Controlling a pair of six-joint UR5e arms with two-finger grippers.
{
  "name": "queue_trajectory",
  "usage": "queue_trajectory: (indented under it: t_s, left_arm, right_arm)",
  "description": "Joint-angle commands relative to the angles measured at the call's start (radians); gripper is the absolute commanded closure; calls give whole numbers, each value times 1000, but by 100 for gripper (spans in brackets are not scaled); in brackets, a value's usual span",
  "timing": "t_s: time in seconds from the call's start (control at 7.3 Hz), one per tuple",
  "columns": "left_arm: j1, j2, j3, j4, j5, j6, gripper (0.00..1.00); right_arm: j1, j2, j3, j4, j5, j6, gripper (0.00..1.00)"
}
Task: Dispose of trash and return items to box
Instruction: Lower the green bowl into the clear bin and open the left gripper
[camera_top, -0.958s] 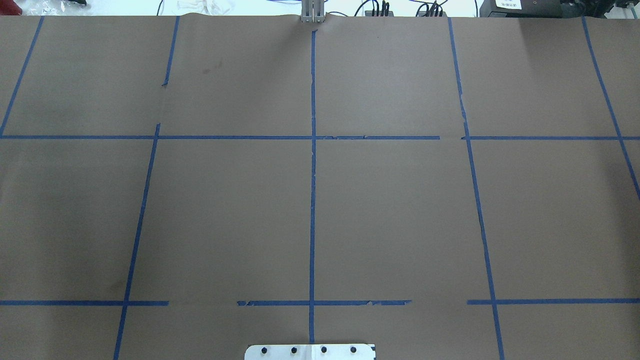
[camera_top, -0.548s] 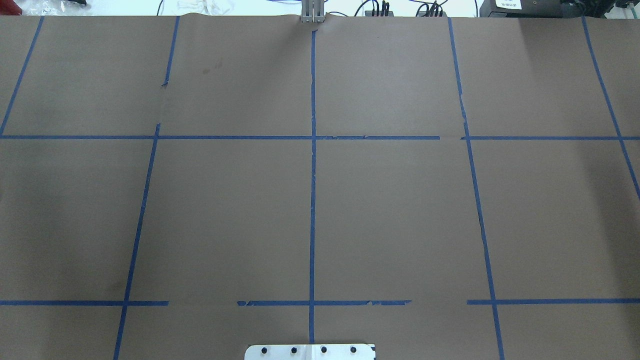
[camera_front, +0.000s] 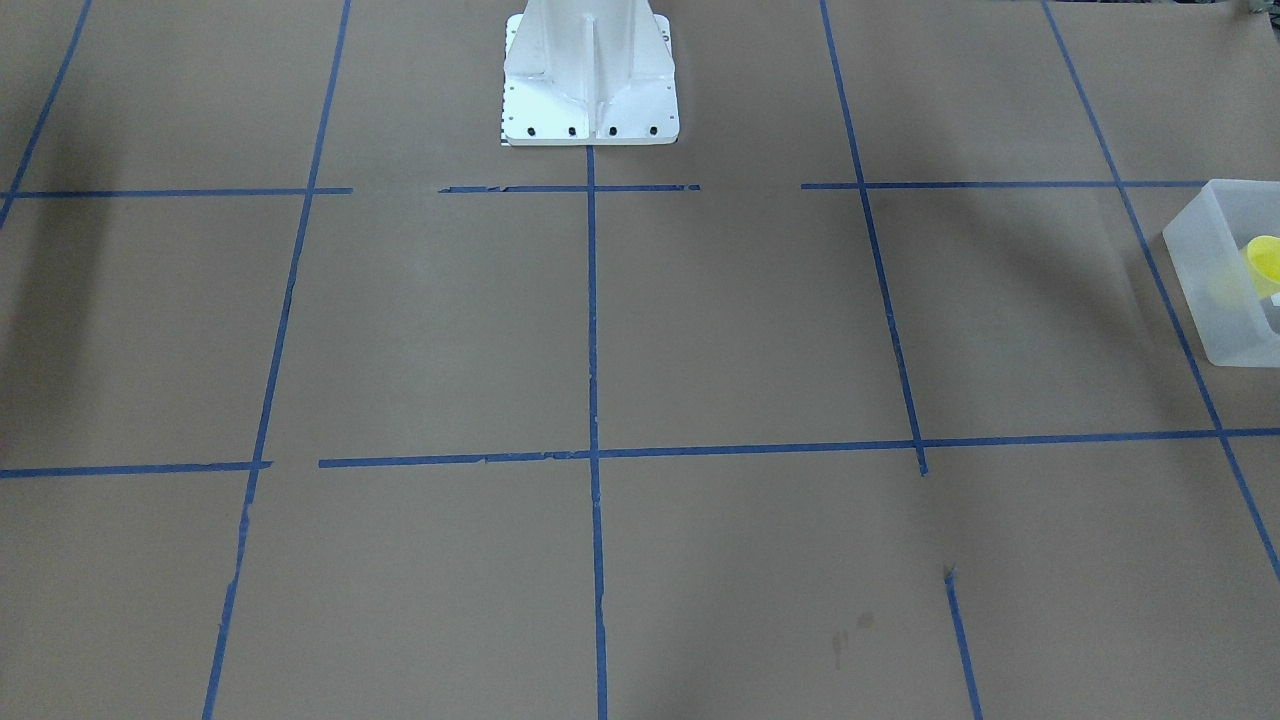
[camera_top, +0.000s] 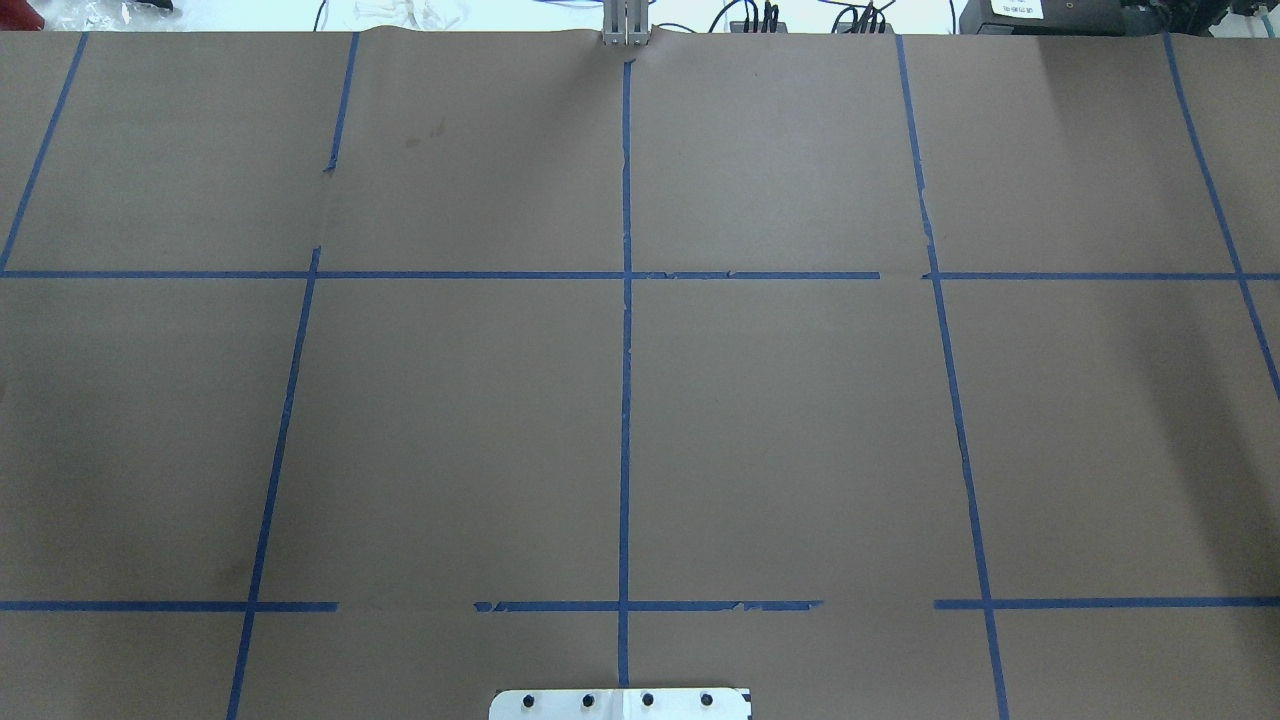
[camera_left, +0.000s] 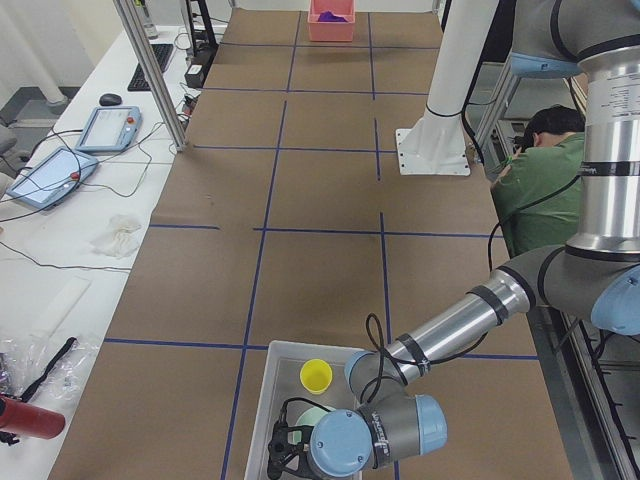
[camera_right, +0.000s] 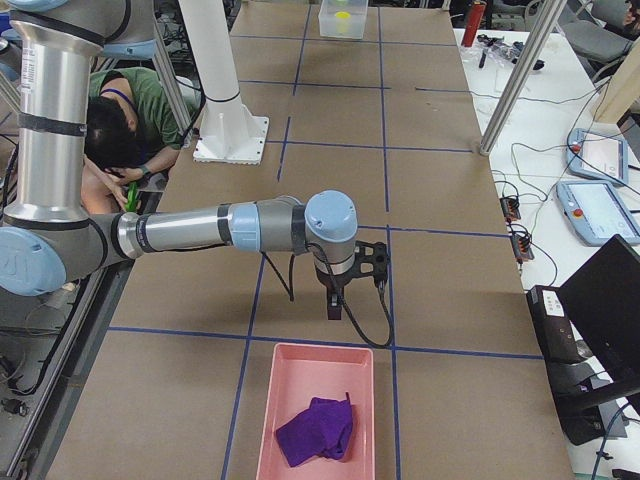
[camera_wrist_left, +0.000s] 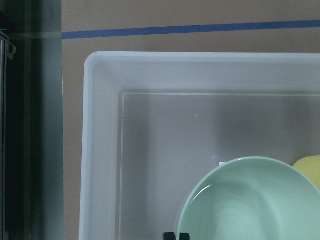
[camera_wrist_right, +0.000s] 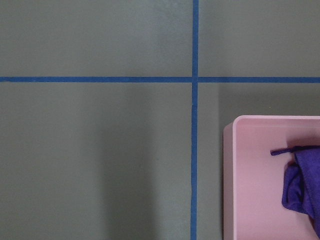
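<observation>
A: Where is your left hand?

B: My left hand (camera_left: 280, 452) hangs over the box (camera_wrist_left: 100, 150), pointing down into it. The green bowl (camera_wrist_left: 250, 205) is held by its rim in the hand's fingers, above the box floor. The yellow cup (camera_left: 316, 375) stands inside the box.

A: Is that hand open or closed?

B: It is closed. My wrist camera catches only a dark sliver at its lower edge, by the bowl's rim.

A: And the other one?

B: My right hand (camera_right: 335, 300) hangs above the brown tabletop (camera_top: 450, 420), fingers pointing straight down. Open or closed — I cannot tell, since only one side camera shows it.

A: Anything near it?

B: A pink tray (camera_right: 268, 420) lies on the tabletop near the hand, toward the table's end, with a purple cloth (camera_right: 315, 432) crumpled inside. The hand is not over the tray — it stops short of the near rim, where blue tape lines (camera_wrist_right: 194, 150) cross on the tabletop.
</observation>
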Motion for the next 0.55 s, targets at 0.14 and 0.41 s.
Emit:
queue_trajectory:
  t_s: [0.14, 0.41]
  left_arm:
    - [-5, -3, -12, -64, 32, -74, 0]
    - [-7, 16, -212, -79, 36, -122, 0]
  right_arm:
    - [-41, 0, -4, 42, -6, 35, 0]
    - [-43, -2, -5, 48, -7, 29, 0]
